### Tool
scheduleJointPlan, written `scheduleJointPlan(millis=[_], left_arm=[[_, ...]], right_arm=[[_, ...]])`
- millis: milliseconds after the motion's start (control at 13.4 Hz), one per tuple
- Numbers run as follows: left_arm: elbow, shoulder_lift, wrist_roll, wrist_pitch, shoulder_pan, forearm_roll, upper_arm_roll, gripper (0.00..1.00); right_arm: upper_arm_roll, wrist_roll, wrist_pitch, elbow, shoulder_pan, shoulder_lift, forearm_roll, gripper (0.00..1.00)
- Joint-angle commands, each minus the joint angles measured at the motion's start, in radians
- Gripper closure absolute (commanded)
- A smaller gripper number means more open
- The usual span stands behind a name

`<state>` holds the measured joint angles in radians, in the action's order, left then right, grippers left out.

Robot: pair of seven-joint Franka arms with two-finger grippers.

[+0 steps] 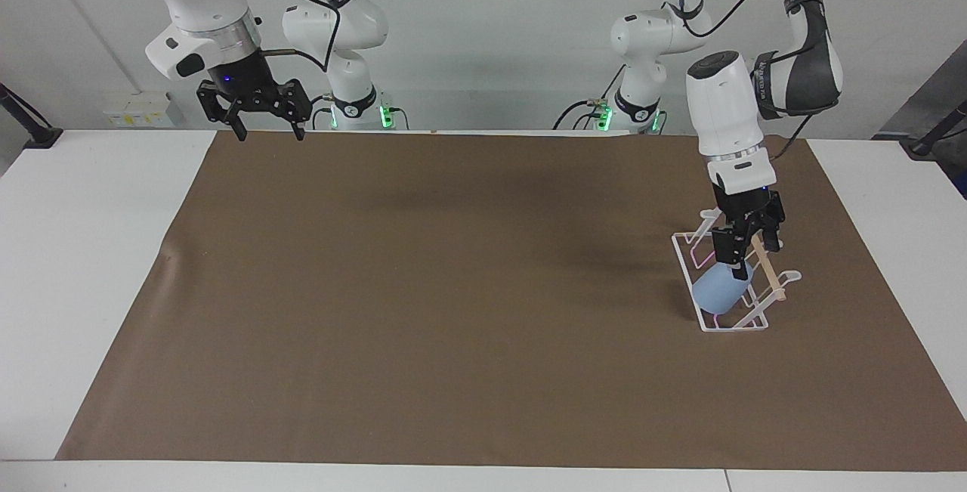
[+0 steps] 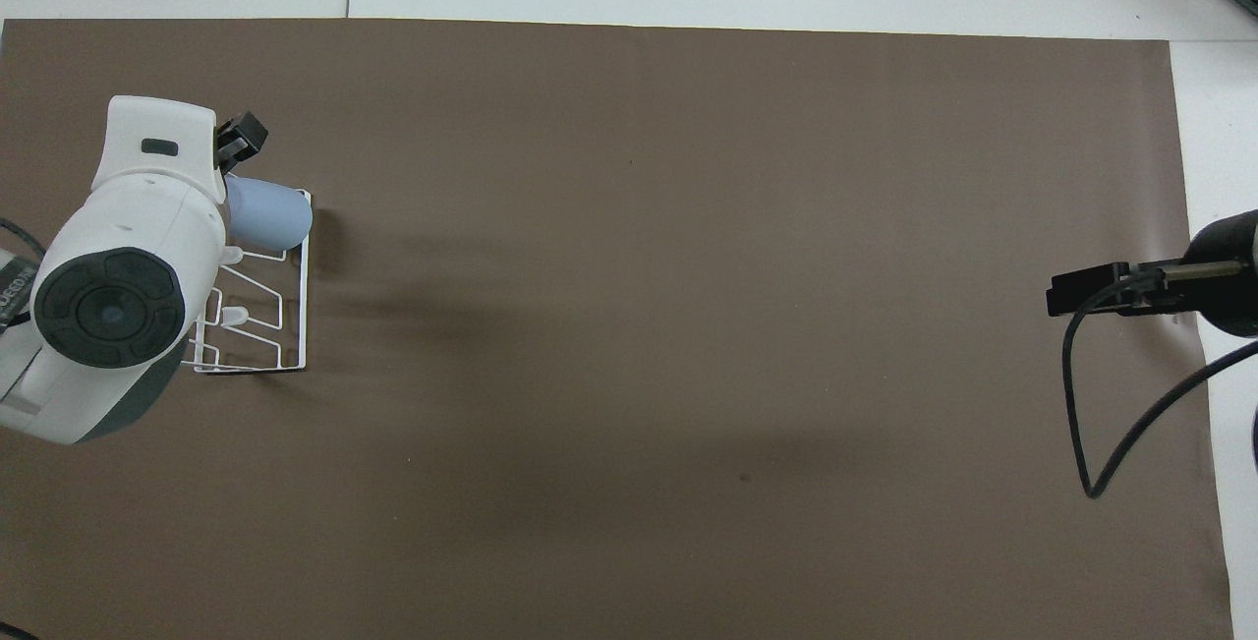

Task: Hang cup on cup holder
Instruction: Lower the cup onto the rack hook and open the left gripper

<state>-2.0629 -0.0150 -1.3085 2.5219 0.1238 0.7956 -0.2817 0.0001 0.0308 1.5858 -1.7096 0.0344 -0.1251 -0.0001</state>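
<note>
The light blue cup (image 1: 720, 292) (image 2: 267, 214) rests tilted on the white wire cup holder (image 1: 689, 256) (image 2: 291, 325), at the holder's end farther from the robots. A light wooden rod (image 1: 769, 271) runs along the holder's top. My left gripper (image 1: 748, 256) hangs just over the cup, open, with nothing between its fingers. In the overhead view the left wrist hides most of it and only a black finger (image 2: 242, 137) shows. My right gripper (image 1: 266, 123) (image 2: 1079, 291) waits, open and holding nothing, high over the mat's right-hand end, as seen in the overhead view.
A brown mat (image 1: 453, 288) covers most of the white table (image 1: 83, 250). The cup holder stands toward the left arm's end of the mat. A black cable (image 2: 1086, 424) loops down from the right arm.
</note>
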Motion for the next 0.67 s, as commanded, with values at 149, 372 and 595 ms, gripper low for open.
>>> scheduleJointPlan(millis=[149,372,595], left_arm=[[0.026,-0.002,0.008,0.003,-0.013,-0.120,-0.014,0.00],[0.056,0.007,0.008,-0.032,-0.026,-0.203,-0.017,0.00],[0.150,0.007,0.012,-0.132,-0.053,-0.277,-0.019,0.00]], right_arm=[[0.001,0.012,-0.006,-0.019,-0.008,-0.022,0.022,0.00],[0.001,0.012,-0.006,-0.019,-0.008,-0.022,0.022,0.00],[0.001,0.012,-0.006,-0.019,-0.008,-0.022,0.022,0.00]])
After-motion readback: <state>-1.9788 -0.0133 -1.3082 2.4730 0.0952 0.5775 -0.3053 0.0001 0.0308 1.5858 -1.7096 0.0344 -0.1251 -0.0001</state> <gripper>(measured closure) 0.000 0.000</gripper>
